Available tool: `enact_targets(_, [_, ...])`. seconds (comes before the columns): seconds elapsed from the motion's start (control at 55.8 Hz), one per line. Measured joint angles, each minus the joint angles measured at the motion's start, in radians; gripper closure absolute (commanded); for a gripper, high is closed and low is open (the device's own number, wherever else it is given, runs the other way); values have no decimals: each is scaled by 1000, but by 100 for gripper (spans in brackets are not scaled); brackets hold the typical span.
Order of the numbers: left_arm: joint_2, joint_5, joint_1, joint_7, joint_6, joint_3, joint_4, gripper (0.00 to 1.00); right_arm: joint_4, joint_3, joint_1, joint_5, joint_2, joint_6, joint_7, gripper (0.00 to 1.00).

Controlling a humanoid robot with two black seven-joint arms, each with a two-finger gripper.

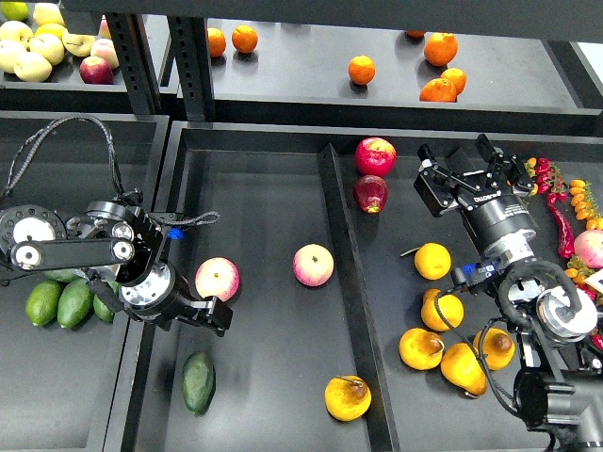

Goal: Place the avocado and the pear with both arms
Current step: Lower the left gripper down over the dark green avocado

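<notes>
Dull dark-green oval avocado (198,381) and russet-patched yellow-orange pear (348,397) are seen lying free in the middle tray, apparently placed; left gripper (219,314) jaw state cannot be told, right gripper (462,168) is spread, retraction is judged next.

Head view, looking forward and down

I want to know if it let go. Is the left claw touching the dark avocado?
Apart. The head view shows bare tray floor between the left gripper and the avocado lying below it.
</notes>
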Motion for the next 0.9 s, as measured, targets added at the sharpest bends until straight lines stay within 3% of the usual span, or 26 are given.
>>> enact_targets(0.215, [-86,1,31,0,0,68,55,0,-2,-10,-1,-1,0,-1,-1,1])
enact_targets(0.896, [-173,-3,172,0,0,44,193,1,-5,-9,-14,0,0,-2,-3,1])
